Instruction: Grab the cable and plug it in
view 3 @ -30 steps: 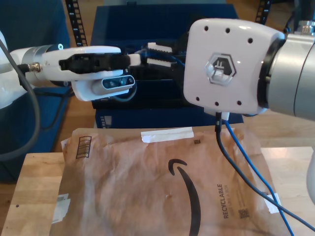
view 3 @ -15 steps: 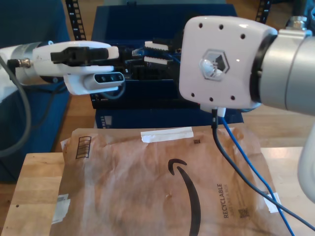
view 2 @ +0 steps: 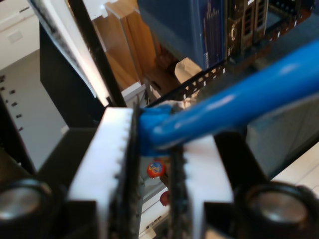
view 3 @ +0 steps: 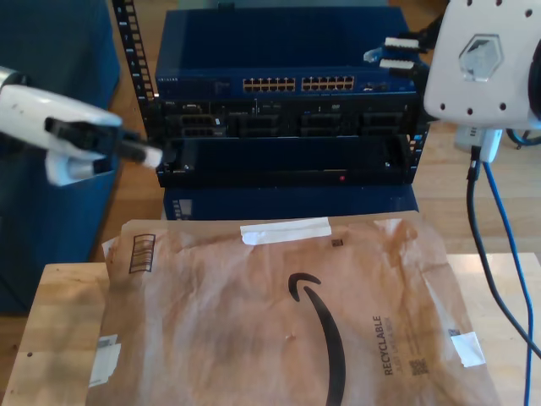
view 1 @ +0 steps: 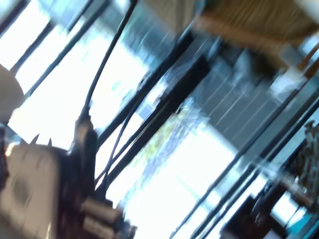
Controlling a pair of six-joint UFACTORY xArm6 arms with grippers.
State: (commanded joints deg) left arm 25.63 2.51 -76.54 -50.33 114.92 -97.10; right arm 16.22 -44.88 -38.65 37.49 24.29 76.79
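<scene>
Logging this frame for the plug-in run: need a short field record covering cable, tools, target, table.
cable: blue, clamped in my second tool, trailing down the exterior view's right
my second tool: shut on the cable, near the switch's upper corner, exterior view's right
my first tool: state unclear, wrist view blurred
other arm: exterior view's left, blurred
target: switch port rows, cable not yet in a port
table: wooden, paper mailer on it

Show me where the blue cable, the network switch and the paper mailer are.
blue cable [view 2: 234, 102]: second wrist view, the sheath just beyond my second gripper's jaws.
network switch [view 3: 287, 85]: exterior view, its row of ports.
paper mailer [view 3: 211, 313]: exterior view, its bare brown face.
</scene>
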